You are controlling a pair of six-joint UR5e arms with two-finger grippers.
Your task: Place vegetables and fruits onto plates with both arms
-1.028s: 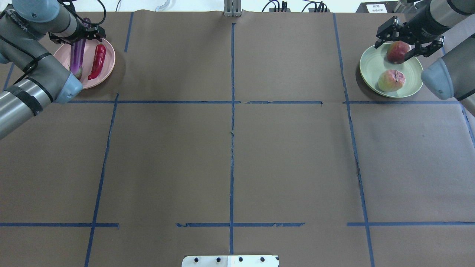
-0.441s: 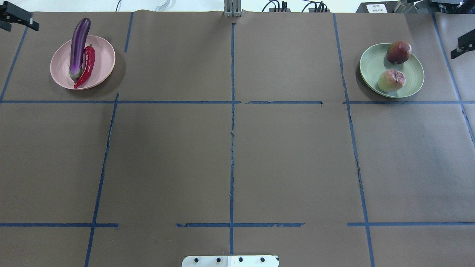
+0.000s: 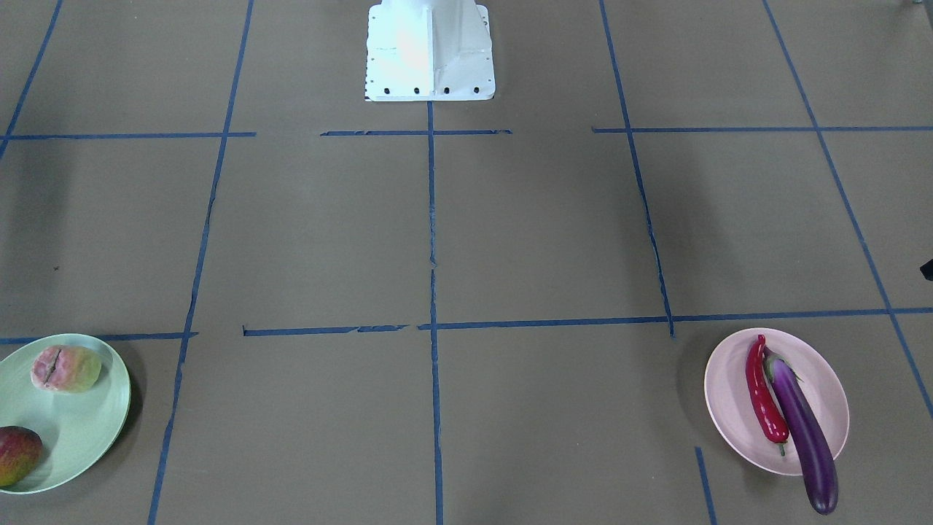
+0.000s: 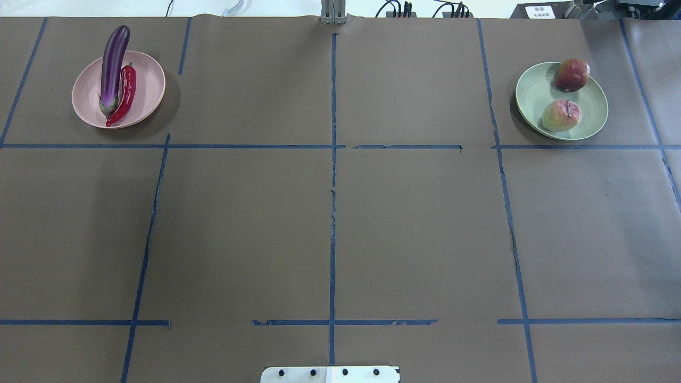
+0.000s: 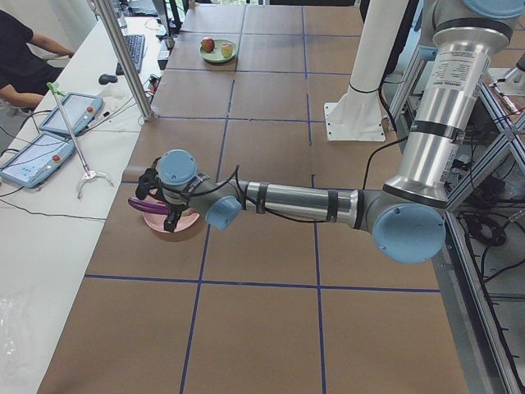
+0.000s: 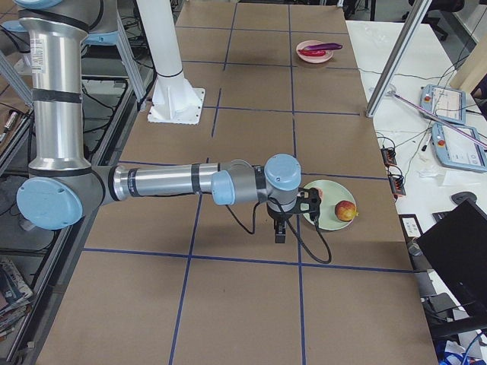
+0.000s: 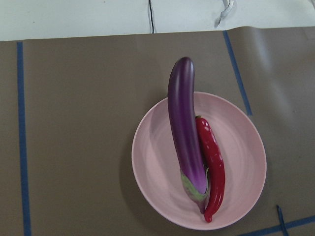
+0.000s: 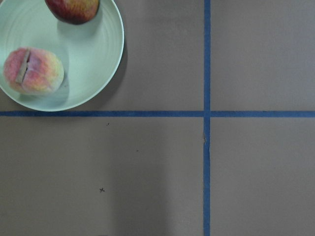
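Observation:
The purple eggplant (image 4: 113,66) and the red chili pepper (image 4: 123,93) lie side by side, touching, on the pink plate (image 4: 146,88) at the far left; the eggplant's tip overhangs the rim. The left wrist view shows the eggplant (image 7: 184,137) and chili (image 7: 212,162) from above. The peach (image 4: 561,115) and mango (image 4: 572,74) sit apart on the green plate (image 4: 532,93) at the far right. No gripper shows in the overhead view. The exterior left view shows my left gripper (image 5: 170,217) over the pink plate (image 5: 156,222). The exterior right view shows my right gripper (image 6: 280,228) beside the green plate (image 6: 327,217). Both are open.
The white base block (image 4: 330,374) sits at the table's near edge. Blue tape lines grid the brown table cover. In the exterior left view an operator (image 5: 20,49), tablets (image 5: 37,158) and a metal post (image 5: 123,57) stand along the far side.
Both arms have left the overhead view. The left gripper moved away from the eggplant and the right one left the mango. The chili now rests against the eggplant.

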